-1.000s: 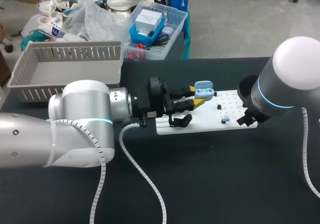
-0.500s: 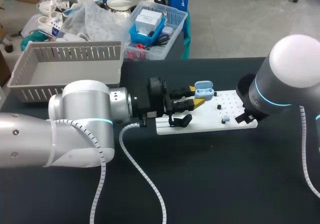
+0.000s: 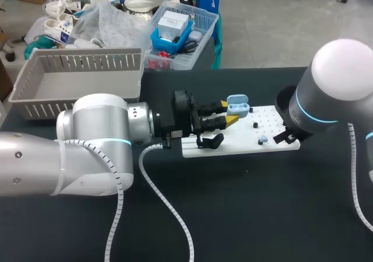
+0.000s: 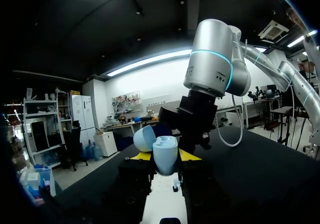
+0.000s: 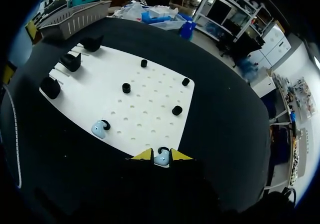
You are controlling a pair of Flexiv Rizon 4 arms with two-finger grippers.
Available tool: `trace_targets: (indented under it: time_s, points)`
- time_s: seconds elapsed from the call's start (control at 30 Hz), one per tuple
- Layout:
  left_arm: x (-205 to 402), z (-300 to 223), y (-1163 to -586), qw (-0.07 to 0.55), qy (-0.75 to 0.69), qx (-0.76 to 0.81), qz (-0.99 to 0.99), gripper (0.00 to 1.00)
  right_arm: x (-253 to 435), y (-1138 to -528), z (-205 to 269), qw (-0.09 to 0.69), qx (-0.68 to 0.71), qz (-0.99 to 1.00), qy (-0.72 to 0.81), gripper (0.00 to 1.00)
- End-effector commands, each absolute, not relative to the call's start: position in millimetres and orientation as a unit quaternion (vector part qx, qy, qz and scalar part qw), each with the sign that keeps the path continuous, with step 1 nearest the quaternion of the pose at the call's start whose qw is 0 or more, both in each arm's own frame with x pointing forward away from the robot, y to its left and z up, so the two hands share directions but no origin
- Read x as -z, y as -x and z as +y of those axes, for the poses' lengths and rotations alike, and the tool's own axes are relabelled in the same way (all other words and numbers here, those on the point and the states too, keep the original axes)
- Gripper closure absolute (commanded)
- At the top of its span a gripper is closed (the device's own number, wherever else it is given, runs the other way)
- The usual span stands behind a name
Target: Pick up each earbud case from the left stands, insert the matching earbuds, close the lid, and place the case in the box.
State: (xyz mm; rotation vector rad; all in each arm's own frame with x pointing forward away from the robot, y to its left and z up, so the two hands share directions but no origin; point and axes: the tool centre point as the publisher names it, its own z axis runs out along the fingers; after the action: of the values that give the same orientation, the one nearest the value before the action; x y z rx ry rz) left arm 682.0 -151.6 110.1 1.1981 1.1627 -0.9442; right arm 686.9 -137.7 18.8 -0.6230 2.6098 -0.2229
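Shifted the right arm (image 3: 332, 98) a shade leftward over the last second and kept the left arm (image 3: 99, 139) still. Holding the light blue earbud case (image 3: 238, 105), lid open, clamped in the left gripper (image 3: 227, 112) well above the white board (image 3: 239, 146), about midway along it; pinching one earbud (image 5: 161, 158) from both sides at the board's edge with the right gripper (image 5: 161, 155), second earbud (image 5: 98, 129) lying on the board beside a black peg (image 5: 106, 124). Seeing the grey box (image 3: 76, 69) farther back at the table's left, well apart from the case.
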Motion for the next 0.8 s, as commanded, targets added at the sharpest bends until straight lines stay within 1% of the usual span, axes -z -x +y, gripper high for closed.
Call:
trace_targets:
  time_s: [0.03,0.53,0.8]
  points:
    - [-110,-152,-682,0.576,-0.51,0.402,0.496,1.0,-25,-682,-136,0.224,0.082,0.946,0.221,1.0]
    - [-110,-152,-682,0.576,-0.51,0.402,0.496,1.0,-72,-657,-126,0.257,0.049,0.935,0.239,1.0]
    - [-110,-152,-682,0.576,-0.51,0.402,0.496,1.0,-81,-650,-123,0.241,0.042,0.936,0.254,1.0]
